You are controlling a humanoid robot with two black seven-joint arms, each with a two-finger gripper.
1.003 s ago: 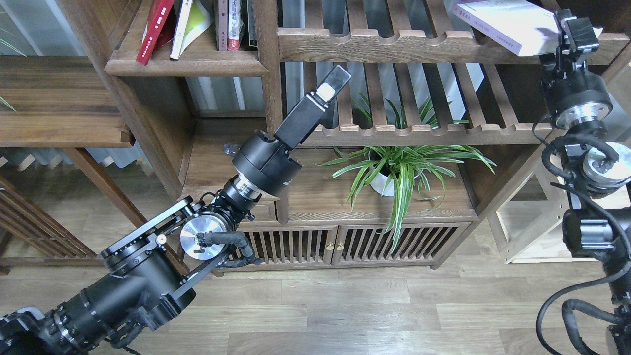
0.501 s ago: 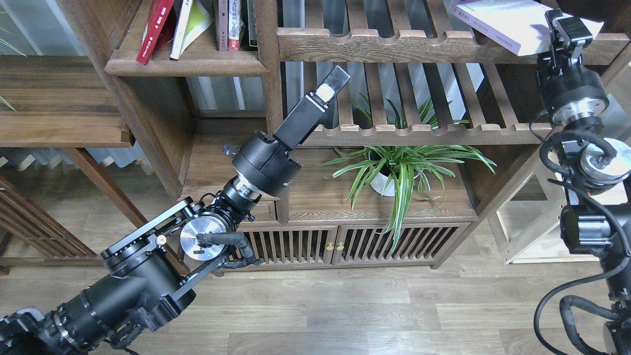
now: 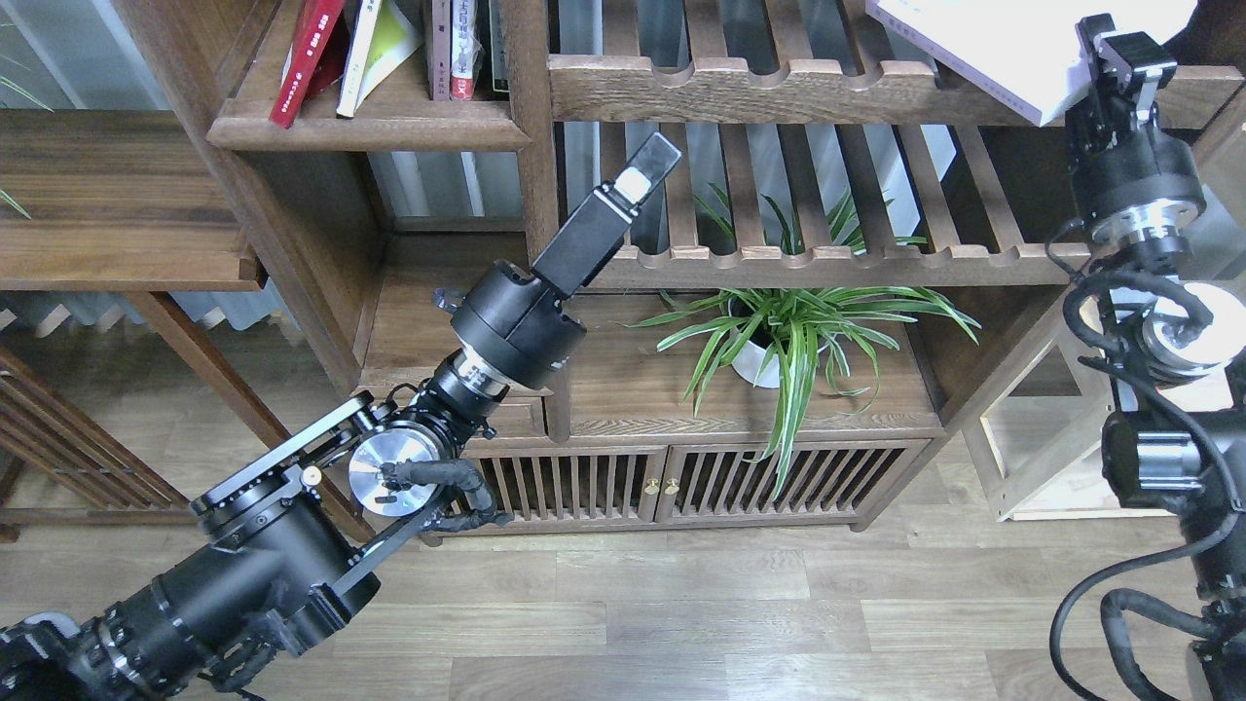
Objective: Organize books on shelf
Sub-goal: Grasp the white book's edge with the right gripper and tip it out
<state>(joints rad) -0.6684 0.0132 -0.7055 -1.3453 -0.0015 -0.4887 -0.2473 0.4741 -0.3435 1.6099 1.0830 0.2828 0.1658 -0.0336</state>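
No writing on the covers is legible to us: the white book [image 3: 1022, 44] shows only faint grey marks, and the spines of the red book [image 3: 307, 58] and yellow-green book [image 3: 375, 49], leaning on the plank shelf [image 3: 370, 127] at upper left, are too small to read. Our right gripper [image 3: 1119, 58] is clamped on the white book's near corner above the slatted rack [image 3: 779, 88]; since a moment ago that book has risen and shifted left. Our left gripper [image 3: 642, 170], fingers apart and empty, has eased slightly left and up.
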